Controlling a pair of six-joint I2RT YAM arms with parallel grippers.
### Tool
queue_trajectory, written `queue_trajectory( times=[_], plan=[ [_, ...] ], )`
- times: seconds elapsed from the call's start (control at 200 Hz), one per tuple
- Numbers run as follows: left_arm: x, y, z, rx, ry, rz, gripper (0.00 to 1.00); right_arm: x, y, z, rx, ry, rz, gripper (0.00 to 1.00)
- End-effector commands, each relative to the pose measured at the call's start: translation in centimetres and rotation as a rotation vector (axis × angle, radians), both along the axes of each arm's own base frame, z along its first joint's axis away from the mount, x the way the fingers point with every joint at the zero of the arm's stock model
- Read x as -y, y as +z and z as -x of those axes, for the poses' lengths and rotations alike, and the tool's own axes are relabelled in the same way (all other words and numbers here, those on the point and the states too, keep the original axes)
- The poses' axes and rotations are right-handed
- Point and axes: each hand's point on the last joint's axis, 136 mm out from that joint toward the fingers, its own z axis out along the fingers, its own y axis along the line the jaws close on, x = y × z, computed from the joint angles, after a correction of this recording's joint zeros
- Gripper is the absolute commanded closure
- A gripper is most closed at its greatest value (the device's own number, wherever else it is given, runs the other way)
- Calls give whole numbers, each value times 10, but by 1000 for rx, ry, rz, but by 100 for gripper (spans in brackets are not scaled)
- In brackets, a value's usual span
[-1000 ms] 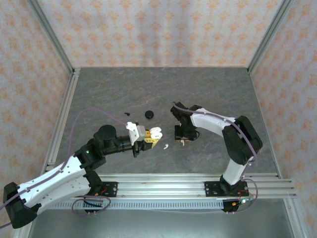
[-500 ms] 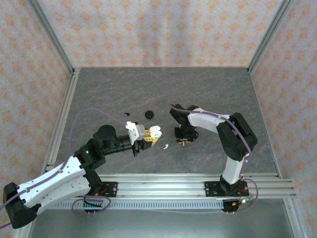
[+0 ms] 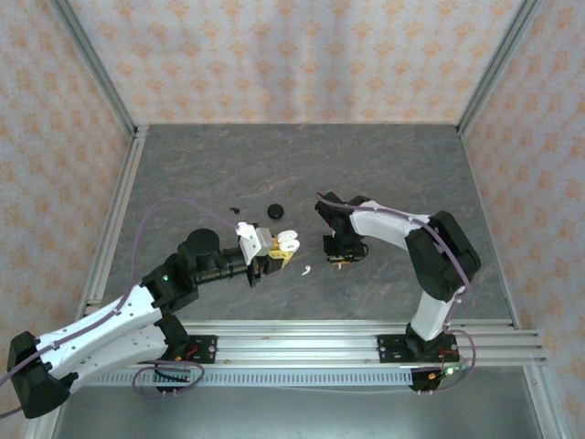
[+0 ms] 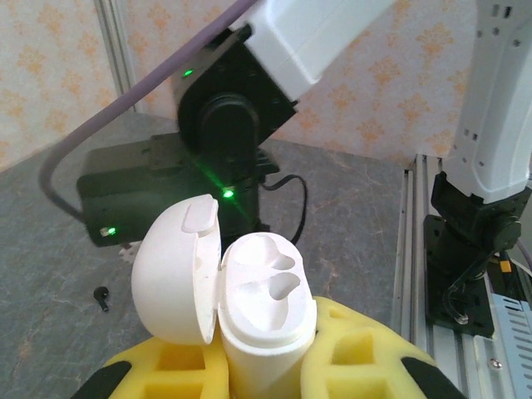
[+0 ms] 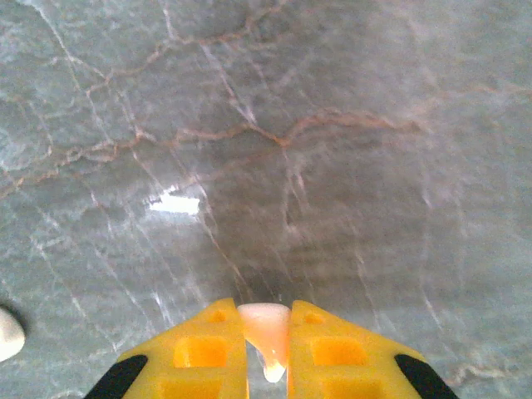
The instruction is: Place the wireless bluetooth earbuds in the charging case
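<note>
White earbud is pinched between the yellow pads of the right gripper, which has closed narrow on it just above the grey marbled table, with its pale tip poking down between the pads. In the top view the right gripper points down at the table, at about 3 o'clock from the white charging case. The left gripper clamps that charging case by its lower body between yellow foam fingers. The lid is swung open to the left and the two moulded sockets face up. A second white earbud lies on the table at about 5 o'clock from the case, close by and apart from both grippers. A black case sits at 12 o'clock from the white one, and a tiny black earbud lies at 10 o'clock.
</note>
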Motion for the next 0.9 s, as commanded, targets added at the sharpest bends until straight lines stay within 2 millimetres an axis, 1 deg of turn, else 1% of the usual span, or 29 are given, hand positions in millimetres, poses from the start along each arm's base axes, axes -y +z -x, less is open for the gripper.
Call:
queue_trajectory(
  times=[0.0,0.09,0.275,0.36,0.365,0.44,0.445,0.45,0.46,0.465,0.485,0.49,0.51,0.515,0.52,0.525,0.53,0.565,0.57,0.575,0.605,0.61,0.655,0.665,0.696,0.736,0.786,0.851,0.896],
  plan=[
    [-2,27,-3,80,25,62,100,9,29,-8,120,-43,-15,86],
    [-1,28,-3,89,25,61,100,9,52,-13,199,-58,-53,87],
    [-2,32,-6,110,33,55,100,4,109,-19,378,-67,-171,89],
    [-1,35,-6,117,34,57,100,0,140,-19,465,-55,-231,91],
    [-1,35,-6,117,34,57,100,-1,145,-19,478,-54,-239,91],
    [0,39,-6,123,28,63,100,-7,175,-17,566,-29,-285,92],
    [0,39,-6,123,28,62,100,-8,182,-16,587,-22,-299,92],
    [0,39,-6,123,27,62,100,-8,182,-16,587,-22,-299,92],
    [0,40,-6,124,27,64,100,-10,192,-15,614,-12,-316,93],
    [0,40,-6,124,27,65,100,-10,192,-15,614,-12,-316,93],
    [1,40,-6,125,26,65,100,-13,203,-13,646,3,-335,93],
    [1,40,-6,125,25,65,100,-14,209,-12,664,11,-346,93],
    [1,42,-6,128,24,69,100,-16,217,-10,688,26,-358,94],
    [1,43,-6,129,22,70,100,-17,223,-10,707,32,-367,94],
    [1,43,-6,130,22,71,100,-17,223,-10,707,32,-367,94],
    [1,43,-6,130,22,72,100,-20,228,-8,722,44,-379,94],
    [1,44,-6,131,22,73,100,-20,228,-8,722,44,-379,94],
    [2,46,-6,134,17,77,100,-24,248,-4,779,71,-411,95],
    [2,47,-6,135,17,79,100,-26,253,-2,795,80,-422,95],
    [2,47,-6,136,16,80,100,-26,253,-2,795,80,-422,95],
    [3,49,-6,139,15,83,100,-30,272,2,846,104,-454,95],
    [3,50,-5,141,14,85,100,-30,272,2,846,104,-454,95],
    [4,53,-5,146,7,91,100,-36,295,9,904,134,-501,96],
    [4,54,-5,147,7,92,100,-37,296,10,907,139,-505,96],
    [5,56,-5,151,2,96,100,-41,311,15,939,164,-539,96],
    [5,58,-4,154,-2,100,100,-47,325,21,970,195,-574,96],
    [6,61,-4,156,-6,103,100,-55,341,29,1002,237,-615,96],
    [7,61,-4,153,-11,98,100,-65,357,39,1034,291,-658,96],
    [7,63,-3,151,-15,96,100,-71,364,45,1047,325,-681,96]
  ],
)
